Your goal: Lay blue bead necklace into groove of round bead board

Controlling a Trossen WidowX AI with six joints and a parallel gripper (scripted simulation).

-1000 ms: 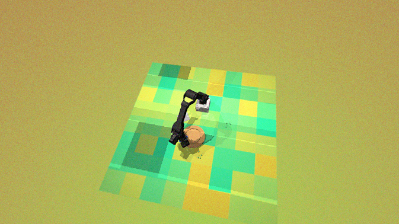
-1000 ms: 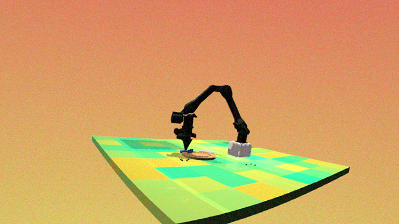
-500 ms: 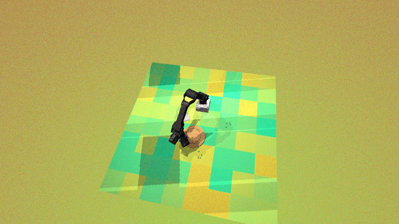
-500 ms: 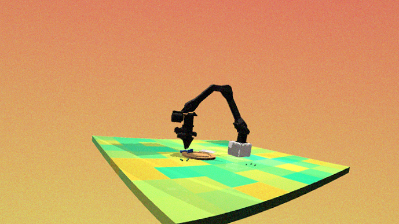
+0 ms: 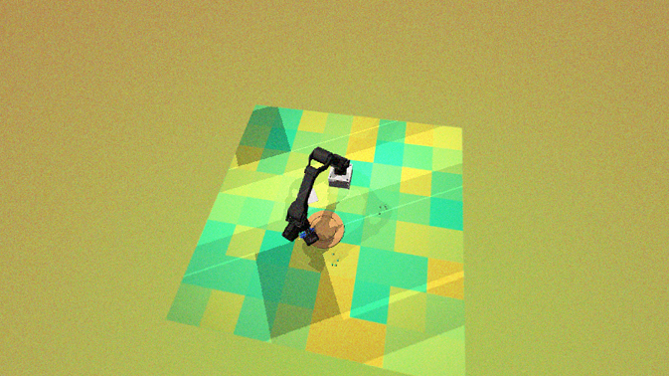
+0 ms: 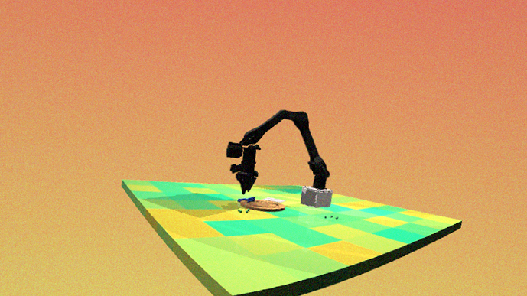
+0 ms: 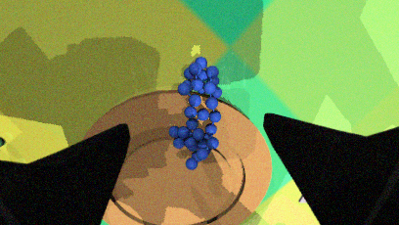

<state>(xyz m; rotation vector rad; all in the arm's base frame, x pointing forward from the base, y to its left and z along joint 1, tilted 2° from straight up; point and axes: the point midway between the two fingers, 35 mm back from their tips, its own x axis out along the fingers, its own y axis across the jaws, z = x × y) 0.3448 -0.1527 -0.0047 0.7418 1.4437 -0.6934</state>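
The blue bead necklace (image 7: 198, 114) (image 6: 246, 200) (image 5: 311, 235) lies in a bunched heap across the far rim of the round wooden bead board (image 7: 156, 171) (image 6: 269, 206) (image 5: 329, 231). Its near end rests over the board's ring groove (image 7: 242, 171) and its far end hangs off the rim onto the table. My gripper (image 7: 198, 125) (image 6: 245, 189) (image 5: 301, 234) is open. It hovers a little above the necklace with a black finger on each side and touches nothing.
The arm's grey base block (image 5: 340, 177) (image 6: 316, 197) stands behind the board. A few small dark loose beads (image 5: 334, 260) (image 6: 242, 211) lie beside the board, and more of them (image 5: 382, 209) (image 6: 330, 217) lie further right. A thin white piece (image 6: 275, 199) lies at the board's far side.
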